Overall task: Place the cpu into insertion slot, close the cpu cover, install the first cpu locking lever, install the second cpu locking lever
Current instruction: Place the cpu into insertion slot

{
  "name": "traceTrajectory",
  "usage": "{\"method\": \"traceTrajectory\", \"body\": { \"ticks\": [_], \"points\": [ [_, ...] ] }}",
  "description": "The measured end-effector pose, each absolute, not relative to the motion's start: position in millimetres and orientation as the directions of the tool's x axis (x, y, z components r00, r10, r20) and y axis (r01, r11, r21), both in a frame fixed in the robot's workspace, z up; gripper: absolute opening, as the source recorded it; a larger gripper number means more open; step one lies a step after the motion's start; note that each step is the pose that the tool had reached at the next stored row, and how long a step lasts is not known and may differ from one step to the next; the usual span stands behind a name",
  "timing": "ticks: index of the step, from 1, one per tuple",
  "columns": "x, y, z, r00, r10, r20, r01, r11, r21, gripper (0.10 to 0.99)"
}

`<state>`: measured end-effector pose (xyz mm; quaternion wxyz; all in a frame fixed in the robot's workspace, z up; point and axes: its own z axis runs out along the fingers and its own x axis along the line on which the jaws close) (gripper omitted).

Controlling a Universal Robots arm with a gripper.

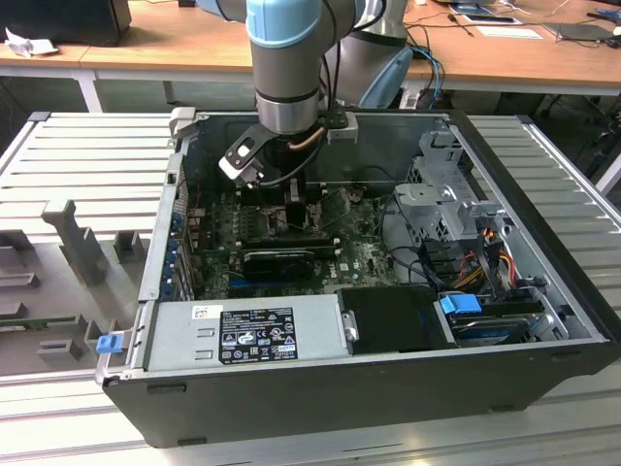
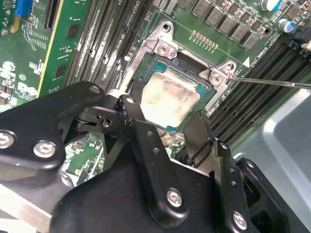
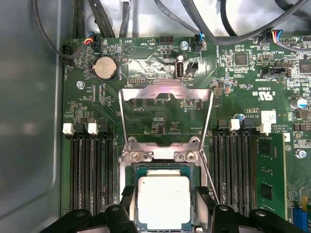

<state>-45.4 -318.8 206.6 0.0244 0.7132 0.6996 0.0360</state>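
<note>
End effector hangs open over the cpu, chip down in the insertion slot, cpu cover open; step one, placing, looks nearly done, and finishing it probably calls for the chip lying flat and square.

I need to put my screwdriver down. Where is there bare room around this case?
Bare: the ribbed table on the exterior view's right of the case. On that view's left, grey fixtures crowd it. Inside, the claw hangs over the cpu; cables crowd the drive cage.
</note>
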Motion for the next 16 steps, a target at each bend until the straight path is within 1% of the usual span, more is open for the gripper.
{"method": "traceTrajectory", "body": {
  "ticks": [3, 4, 7, 8, 9, 10, 12, 16],
  "points": [
    [-45.4, -318.8, 208.9, 0.019, 1.0, 0.017, 0.996, -0.02, 0.085, 0.604],
    [-45.4, -318.8, 210.1, 0.019, 1.0, 0.017, 0.996, -0.02, 0.085, 0.588],
    [-45.3, -318.7, 213.1, 0.018, 1.0, 0.017, 0.996, -0.02, 0.085, 0.396],
    [-45.4, -318.8, 213.9, 0.018, 1.0, 0.017, 0.996, -0.02, 0.085, 0.278],
    [-45.4, -318.8, 214.2, 0.018, 1.0, 0.017, 0.996, -0.02, 0.085, 0.216],
    [-45.4, -318.8, 214.6, 0.018, 1.0, 0.017, 0.996, -0.02, 0.085, 0.216],
    [-45.3, -318.8, 216.3, 0.019, 1.0, 0.017, 0.996, -0.02, 0.085, 0.106],
    [-45.4, -318.8, 218.2, 0.019, 1.0, 0.017, 0.996, -0.02, 0.085, 0.106]
  ]
}}
